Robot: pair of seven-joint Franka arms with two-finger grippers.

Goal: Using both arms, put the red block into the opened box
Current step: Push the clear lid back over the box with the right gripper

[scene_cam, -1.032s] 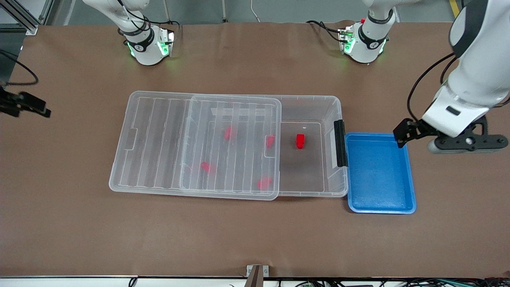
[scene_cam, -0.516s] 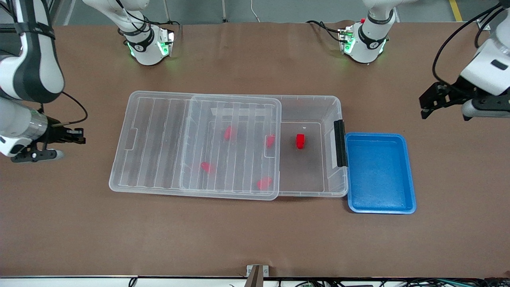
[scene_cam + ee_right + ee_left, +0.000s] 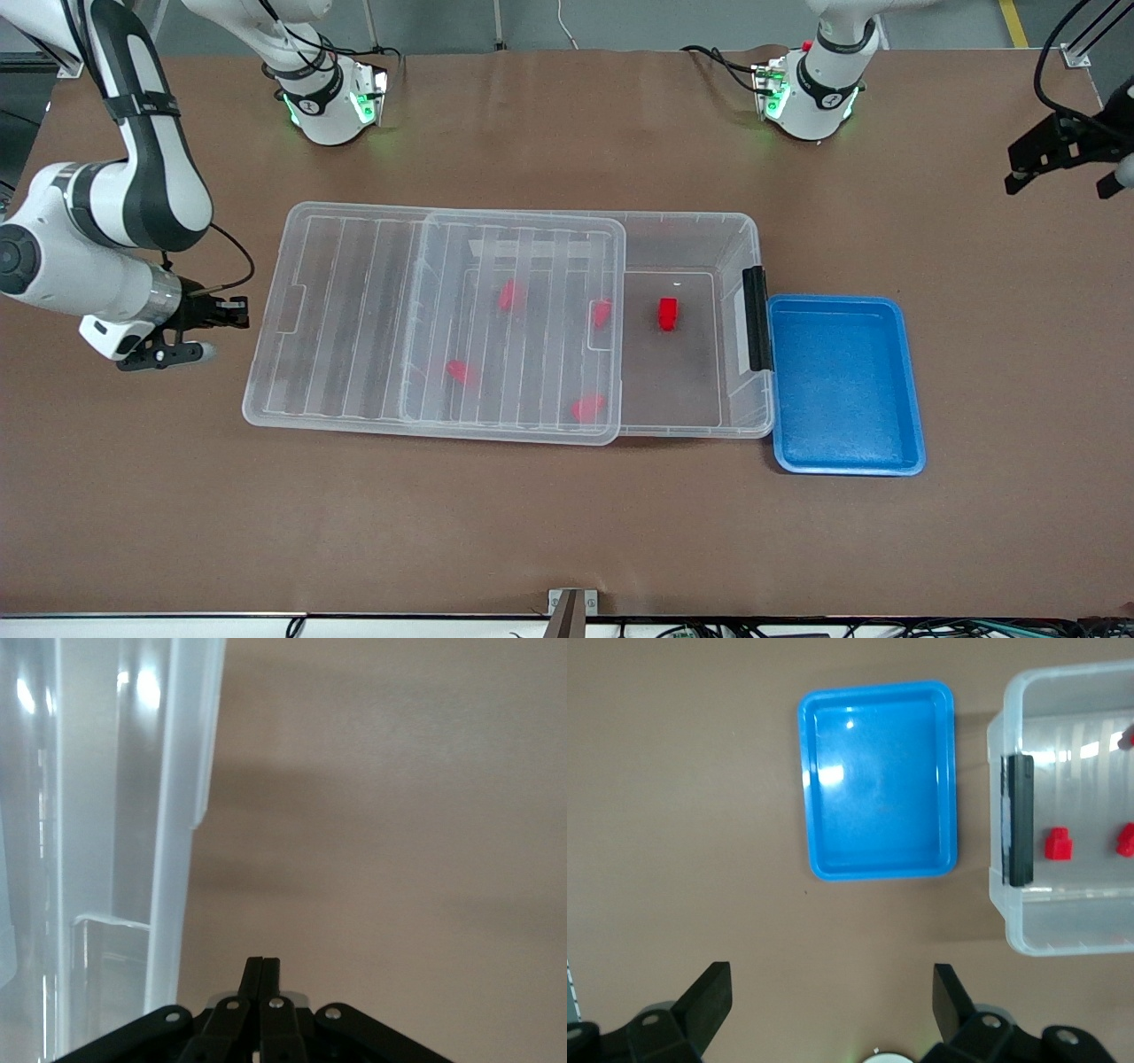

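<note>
A red block [image 3: 667, 314] lies in the uncovered part of the clear box [image 3: 749, 232], close to the black latch bar [image 3: 756, 317]. The left wrist view shows that block [image 3: 1058, 844] too. Several more red blocks show through the ribbed lid [image 3: 354, 310], which is slid toward the right arm's end. My right gripper [image 3: 241, 314] is low beside the lid's end, shut and empty; its own wrist view shows the shut right gripper [image 3: 263, 964] next to the lid's edge [image 3: 177, 815]. My left gripper [image 3: 1059, 173] hangs open over bare table at the left arm's end, also seen as the left gripper [image 3: 831, 992] in its wrist view.
An empty blue tray [image 3: 912, 381] lies against the box's latch end, nearer the left arm's end of the table; the left wrist view shows the tray [image 3: 877, 780]. The arms' green-lit bases [image 3: 332, 106] stand along the table's back edge.
My right arm has swung in from the table's edge to the lid's end, and its fingers have shut. My left gripper has pulled up and away from the blue tray, staying open.
</note>
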